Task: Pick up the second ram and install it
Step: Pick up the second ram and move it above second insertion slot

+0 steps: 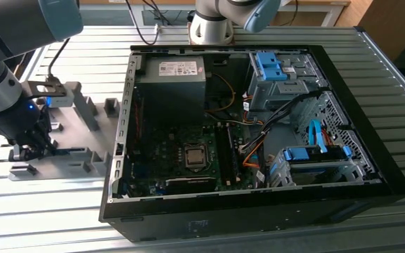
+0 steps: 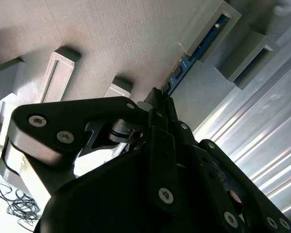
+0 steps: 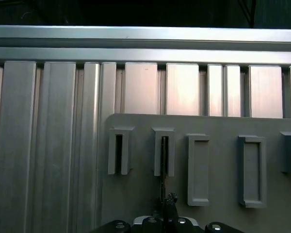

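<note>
Grasping step: gripper (image 2: 157,94) clamped on thin blue-green circuit-board ram stick (image 2: 186,63) in grey slotted holder (image 2: 111,34); extraction likely needs straight pull.

A grey plate (image 3: 218,124) bearing several blocks (image 3: 198,170) is laid on a ribbed table (image 3: 53,145); the ram (image 3: 163,170), edge-on in 1 of them, is pinched by the gripper (image 3: 168,200).

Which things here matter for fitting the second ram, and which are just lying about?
Job in hand: second ram, gripper, gray slotted holder, motherboard.
Lying about: power supply, blue drive-bay clips, orange cables.
</note>
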`<state>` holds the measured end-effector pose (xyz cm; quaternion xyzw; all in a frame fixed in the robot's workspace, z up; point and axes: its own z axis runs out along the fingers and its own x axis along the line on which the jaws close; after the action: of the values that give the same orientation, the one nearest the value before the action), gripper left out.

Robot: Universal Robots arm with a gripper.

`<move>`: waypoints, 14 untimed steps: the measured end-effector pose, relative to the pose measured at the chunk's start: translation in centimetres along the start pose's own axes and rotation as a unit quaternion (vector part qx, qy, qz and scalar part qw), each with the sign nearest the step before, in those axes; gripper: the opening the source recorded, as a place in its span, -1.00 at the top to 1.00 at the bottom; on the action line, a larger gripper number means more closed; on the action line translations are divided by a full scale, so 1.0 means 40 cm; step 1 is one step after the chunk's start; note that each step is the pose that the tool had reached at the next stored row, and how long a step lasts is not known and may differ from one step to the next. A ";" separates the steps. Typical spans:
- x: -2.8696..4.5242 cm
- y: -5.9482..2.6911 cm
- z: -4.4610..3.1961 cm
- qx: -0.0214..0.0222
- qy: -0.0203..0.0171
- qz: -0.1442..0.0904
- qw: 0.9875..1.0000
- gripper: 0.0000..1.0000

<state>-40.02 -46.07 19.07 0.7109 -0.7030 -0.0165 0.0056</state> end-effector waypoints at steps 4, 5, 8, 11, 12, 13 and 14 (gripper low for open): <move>0.000 0.000 0.000 0.000 0.000 -0.005 1.000 0.72; 0.000 0.000 0.000 0.000 0.000 -0.005 1.000 0.72; 0.000 0.000 -0.001 0.000 0.000 -0.005 1.000 0.72; 0.000 0.000 -0.002 0.000 0.000 -0.005 1.000 0.72; 0.000 0.000 -0.002 0.000 0.000 -0.005 1.000 0.72; 0.000 0.000 -0.002 0.000 0.000 -0.005 1.000 0.72; 0.000 0.000 -0.002 0.000 0.000 -0.005 1.000 0.72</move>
<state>-40.02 -46.08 19.15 0.7144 -0.6995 -0.0165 0.0056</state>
